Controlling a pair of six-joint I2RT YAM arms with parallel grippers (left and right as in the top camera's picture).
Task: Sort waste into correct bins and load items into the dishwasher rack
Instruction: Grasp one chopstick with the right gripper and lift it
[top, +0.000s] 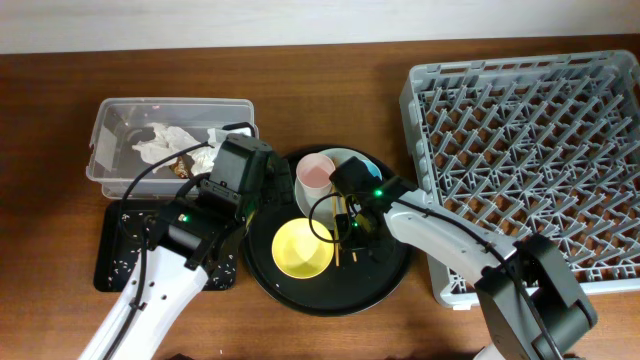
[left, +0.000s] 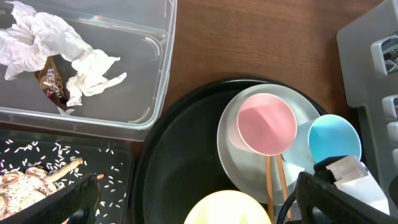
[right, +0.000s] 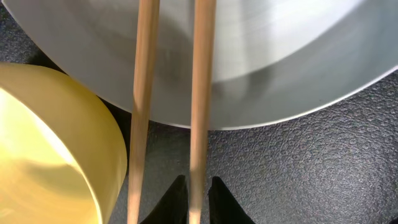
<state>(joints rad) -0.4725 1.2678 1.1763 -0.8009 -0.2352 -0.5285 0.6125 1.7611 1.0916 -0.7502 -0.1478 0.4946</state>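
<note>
On the round black tray (top: 390, 272) lie a yellow bowl (top: 302, 248), a pink cup (top: 315, 172) on a pale plate (top: 348, 157), and wooden chopsticks (top: 339, 245). My right gripper (top: 352, 232) is low over the tray and part open around one chopstick (right: 198, 124); the other chopstick (right: 142, 93) lies free beside the bowl (right: 50, 155). My left gripper (top: 240, 200) is open and empty, above the tray's left edge. The left wrist view shows the pink cup (left: 266, 123), a light-blue cup (left: 334, 138) and the plate (left: 249, 177). White tissues (left: 59, 46) lie in the clear box (top: 110, 180).
The shallow black tray (top: 120, 270) at the left holds rice grains and brownish scraps (left: 22, 186). A brown wrapper (left: 53, 84) lies among the tissues. The big grey dishwasher rack (top: 530, 160) stands at the right, close to my right arm.
</note>
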